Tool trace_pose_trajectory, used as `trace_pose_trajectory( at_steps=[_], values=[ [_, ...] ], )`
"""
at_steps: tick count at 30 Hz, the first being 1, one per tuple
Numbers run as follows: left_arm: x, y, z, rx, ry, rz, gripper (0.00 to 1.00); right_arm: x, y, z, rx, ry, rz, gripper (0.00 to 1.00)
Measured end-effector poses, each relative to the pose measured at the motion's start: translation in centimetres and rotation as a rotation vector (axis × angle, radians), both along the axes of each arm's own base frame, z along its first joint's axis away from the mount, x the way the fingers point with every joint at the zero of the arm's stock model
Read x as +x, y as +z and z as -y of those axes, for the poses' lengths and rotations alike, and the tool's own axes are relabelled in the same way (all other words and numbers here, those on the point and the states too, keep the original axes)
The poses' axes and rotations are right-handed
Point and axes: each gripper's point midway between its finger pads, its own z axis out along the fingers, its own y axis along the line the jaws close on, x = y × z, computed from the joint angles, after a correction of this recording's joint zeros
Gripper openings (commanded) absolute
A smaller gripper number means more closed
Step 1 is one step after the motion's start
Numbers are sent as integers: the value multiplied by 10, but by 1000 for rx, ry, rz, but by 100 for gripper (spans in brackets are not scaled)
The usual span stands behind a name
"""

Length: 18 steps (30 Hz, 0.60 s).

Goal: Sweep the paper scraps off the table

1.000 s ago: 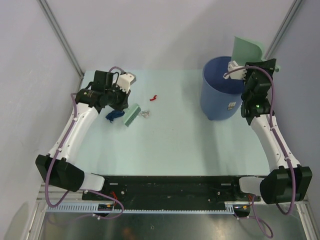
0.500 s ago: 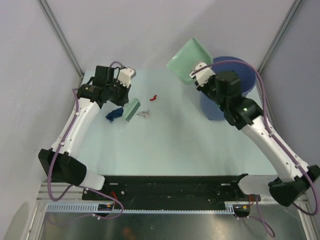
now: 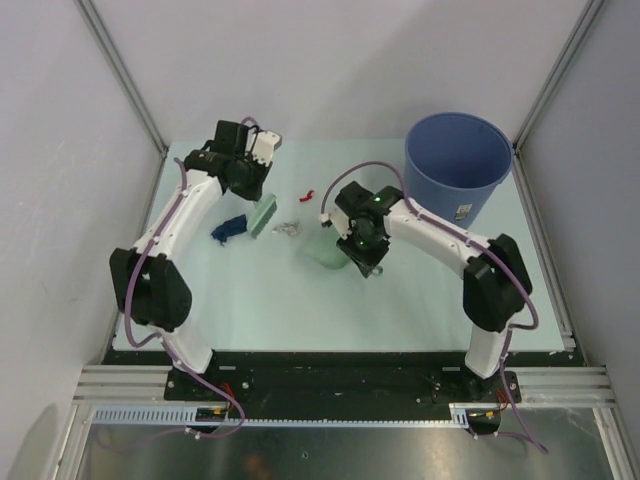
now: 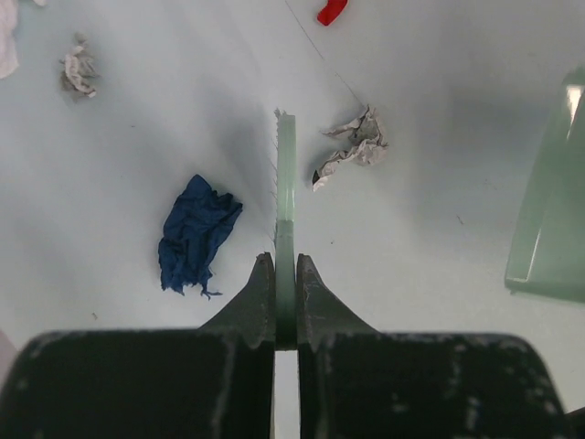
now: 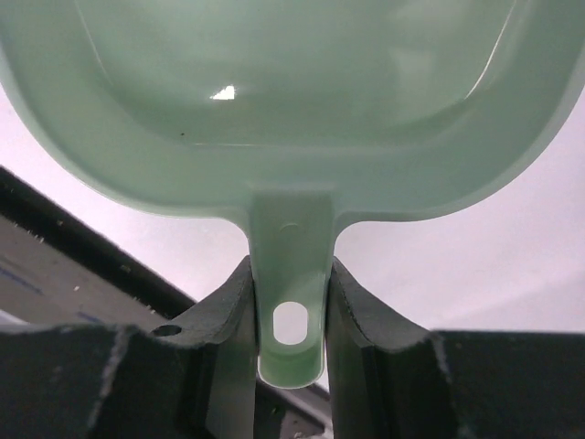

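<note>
Pinching a sage-green brush (image 4: 285,174) edge-on between its fingers, the left gripper (image 4: 285,267) stands among the paper scraps (image 4: 78,71) at the far left of the table (image 3: 400,290). The brush's long axis runs straight out from the jaws and divides the litter. A grey-white scrap (image 4: 355,146) lies just beside it on the right, the dustpan's side, a dark blue scrap (image 4: 194,233) lies just beside it on the left, and a red scrap (image 4: 331,11) sits farther out.

The right gripper (image 5: 292,274) is clamped on the handle of the dustpan (image 3: 326,252), held low near the table's middle, with the grey-white scrap between pan and brush. A second ago the pan was raised over the blue bin (image 3: 457,165) at the far right and has since swung across — the brush has barely moved. A rightward stroke would likely carry the grey-white scrap in, but the blue one sits on the brush's wrong side.
</note>
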Motion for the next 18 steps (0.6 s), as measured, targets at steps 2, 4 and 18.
trace_pose_trajectory(
  at_steps=[2, 4, 18],
  values=[
    [4, -9, 2, 4, -1, -20, 0, -11, -12, -1, -35, 5, -75, 0],
    [8, -14, 3, 5, -3, -31, 0, -15, -19, -3, -67, 2, -118, 0],
    [1, -30, 39, -127, -119, -113, 0, 3, -79, -11, -274, -52, -152, 0]
  ],
)
